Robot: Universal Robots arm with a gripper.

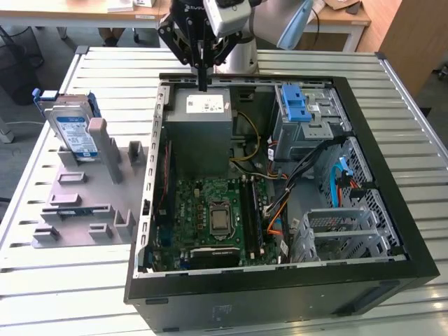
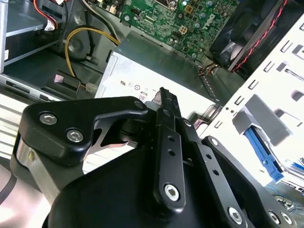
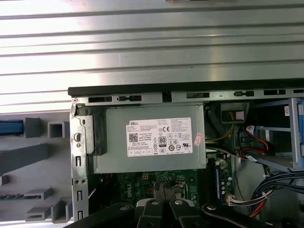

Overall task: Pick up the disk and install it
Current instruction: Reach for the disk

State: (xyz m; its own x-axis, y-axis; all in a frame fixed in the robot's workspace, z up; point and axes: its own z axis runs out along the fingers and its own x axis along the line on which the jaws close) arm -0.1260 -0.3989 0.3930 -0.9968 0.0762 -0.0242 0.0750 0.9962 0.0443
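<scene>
So here's where I'm at. My gripper (image 1: 202, 84) hangs over the far edge of the open case (image 1: 280, 290), pointing straight down just above the power supply (image 1: 203, 122). The fingers are pressed together with nothing between them, so I'm empty-handed. In the first wrist view the supply (image 3: 152, 137) sits right under my tips.

The disk (image 1: 75, 129) is nowhere near me. It's off at the exterior view's left, well apart from the case, standing on edge in a slot of the grey fixture (image 1: 77, 203) on the slatted table (image 1: 70, 294). Its label faces out and there's a blue frame round its edges. My guess is it's parked upright so the top edge sticks up free for a pinch from above, rather than lying flat with no way under it.

Same logic for the case, I reckon. It lies on its side with the panel off, so everything opens upward: the board (image 1: 210, 210), the cables, and the cage with the blue latch (image 1: 297, 105) in the far corner.

There's a blue strip (image 3: 9, 127) at the fixture end in the first wrist view. It might be the disk's frame, but I can't say for sure from that angle.

The disk sits untouched and nothing's installed yet.
</scene>
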